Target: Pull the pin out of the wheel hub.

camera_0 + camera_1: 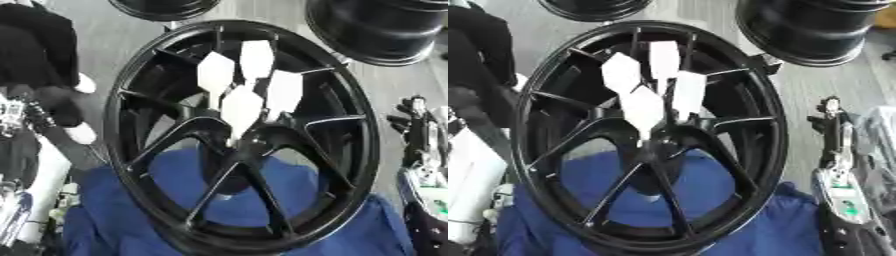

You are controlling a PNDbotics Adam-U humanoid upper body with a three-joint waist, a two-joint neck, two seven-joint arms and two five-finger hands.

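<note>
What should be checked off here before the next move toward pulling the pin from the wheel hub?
1. Wheel in view and lying face up: ok, the black spoked rim fills both views.
2. Hub centre unobstructed: not ok; four white diamond-shaped pieces fan out above it, meeting near the centre.
3. Which piece is the pin: cannot tell.
4. Right hand close to the hub: not ok, it hangs beside the rim's right edge, apart from the wheel.
5. Left hand ready: cannot tell, only arm parts show at the left edge.
6. Support under the wheel: ok, blue cloth lies beneath it.
</note>
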